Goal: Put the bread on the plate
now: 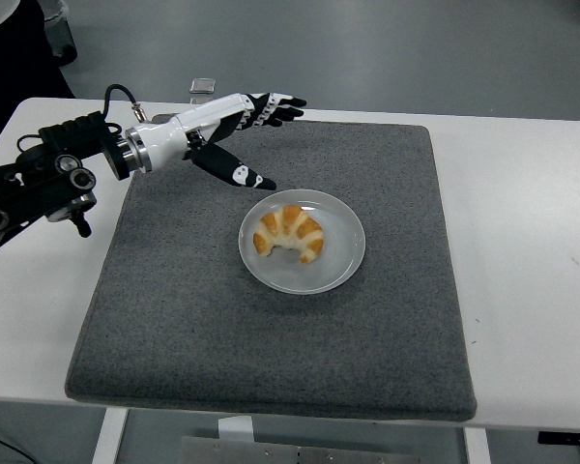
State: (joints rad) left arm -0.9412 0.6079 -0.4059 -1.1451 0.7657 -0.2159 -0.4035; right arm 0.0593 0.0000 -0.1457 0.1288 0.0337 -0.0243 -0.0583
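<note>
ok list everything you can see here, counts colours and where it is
croissant: 1, golden brown, lying on the plate
plate: 1, white, middle of the mat
mat: 1, dark grey, covering most of the table
table: 1, white, under the mat
small clear object: 1, transparent, at the table's far edge; cannot tell what it is
person: 1, dark clothing, partly in view at top left
left hand: 1, white and black, fingers spread, raised over the mat's far left corner, holding nothing
left arm: 1, black, coming in from the left edge
</note>
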